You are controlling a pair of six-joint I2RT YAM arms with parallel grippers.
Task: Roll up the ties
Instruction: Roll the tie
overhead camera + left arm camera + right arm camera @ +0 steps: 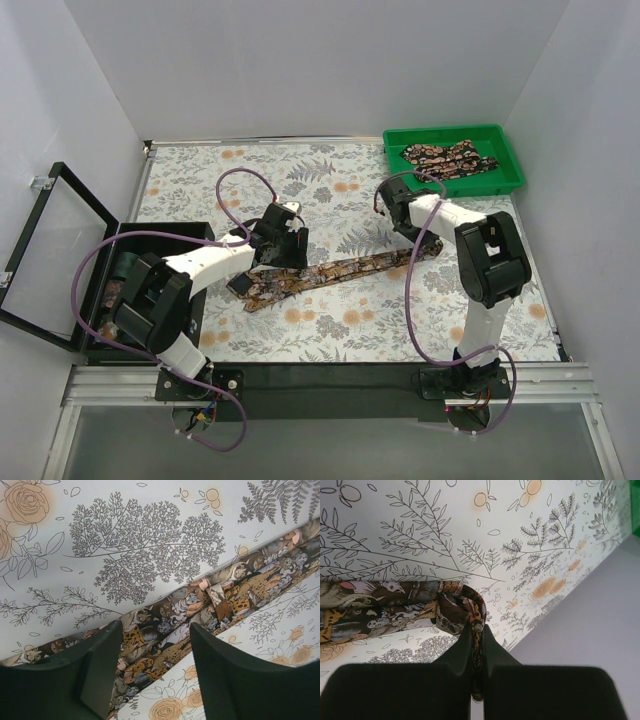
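One tie, dark with orange and tan print, lies flat at a slant across the patterned table, its length spanning the space between the two arms. Right gripper: closed tight on the narrower end, with a fold of fabric pinched between the fingers, probably to fold that end over and start the roll. Right arm: bent at the elbow, forearm reaching left, wrist low over the cloth. Left gripper: roughly half open, fingers straddling the broader end with nothing gripped, likely set to pinch the fabric and hold it in place. Left arm: extended toward the table's middle, gripper pointing down. Spare ties: heaped in a green tray at the far right corner, unrolled.
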